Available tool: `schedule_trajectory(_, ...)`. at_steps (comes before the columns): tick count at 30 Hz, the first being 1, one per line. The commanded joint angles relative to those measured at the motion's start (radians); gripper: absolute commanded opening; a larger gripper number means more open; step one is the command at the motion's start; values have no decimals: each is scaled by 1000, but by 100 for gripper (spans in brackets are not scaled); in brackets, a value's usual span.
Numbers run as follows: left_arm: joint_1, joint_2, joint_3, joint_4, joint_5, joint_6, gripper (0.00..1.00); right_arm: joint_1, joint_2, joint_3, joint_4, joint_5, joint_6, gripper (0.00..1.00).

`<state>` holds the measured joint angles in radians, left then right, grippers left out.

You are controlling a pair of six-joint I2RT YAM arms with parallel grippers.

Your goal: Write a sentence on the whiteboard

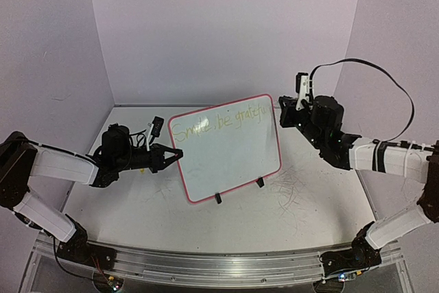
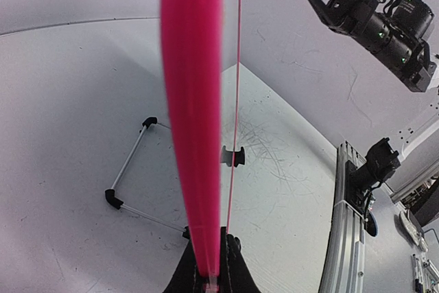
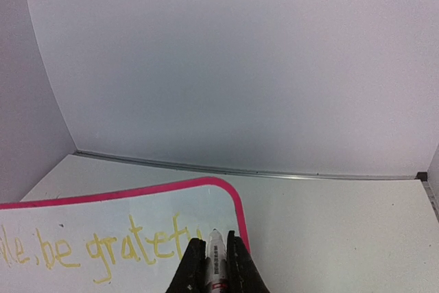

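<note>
The whiteboard (image 1: 230,156) stands tilted on two black clip feet mid-table, its frame pink-red. Along its top runs the sentence (image 1: 218,124) in faint yellow, reading "Smile, be gratefu". My left gripper (image 1: 176,155) is shut on the board's left edge; in the left wrist view the pink frame (image 2: 192,135) runs up from between the fingertips (image 2: 233,255). My right gripper (image 1: 280,106) is shut on a white marker (image 3: 216,259). The marker's tip sits at the board's top right corner (image 3: 230,200), just past the last letters of the sentence (image 3: 130,245).
A wire stand (image 2: 130,176) props the board from behind. Old scribble marks (image 1: 288,190) cover the table right of the board. A metal rail (image 1: 219,265) lines the near edge. Lilac walls close in the back and sides.
</note>
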<state>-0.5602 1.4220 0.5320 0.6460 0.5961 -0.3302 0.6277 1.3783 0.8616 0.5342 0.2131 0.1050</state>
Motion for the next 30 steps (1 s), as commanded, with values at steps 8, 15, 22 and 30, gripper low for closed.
schedule_trajectory(8,8,-21,5,-12,-42,68,0,-4,61,70,69,-84,-34,0)
schedule_trajectory(15,9,-19,4,-12,-42,69,0,-12,97,98,86,-69,-30,0)
schedule_trajectory(22,8,-33,2,-11,-43,69,0,-15,110,115,86,-54,-31,0)
schedule_trajectory(30,8,-40,-3,-11,-44,69,0,-16,130,100,85,-38,-19,0)
